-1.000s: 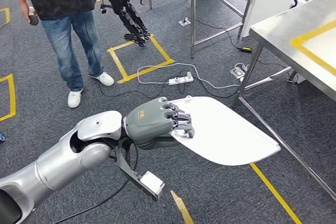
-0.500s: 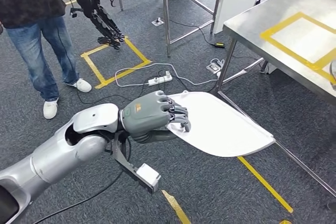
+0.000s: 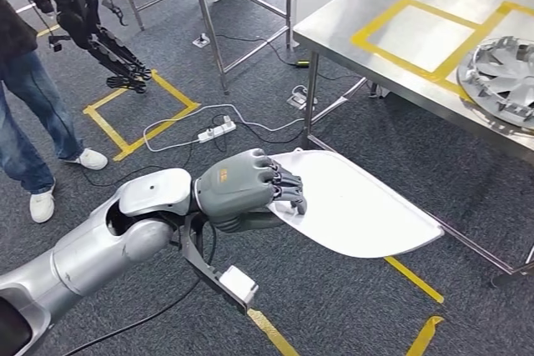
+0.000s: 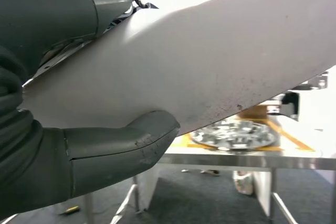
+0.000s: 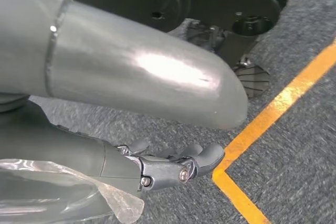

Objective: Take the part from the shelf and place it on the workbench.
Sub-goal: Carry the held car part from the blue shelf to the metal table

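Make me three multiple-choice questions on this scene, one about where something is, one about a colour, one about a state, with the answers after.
1. Where does the silver wheel cover lie?
A. on the carpet
B. on the steel workbench
C. on the white part

2. What colour is the tape square on the workbench?
A. yellow
B. blue
C. red

3. What is the left hand doing?
A. hanging free with nothing in it
B. pressing on the workbench
C. holding the white part above the floor

Answers:
1 B: the wheel cover rests on the workbench, at its right end.
2 A: the tape square on the steel top is yellow.
3 C: the left hand grips one end of the white part, thumb beneath and fingers on top, over grey carpet.
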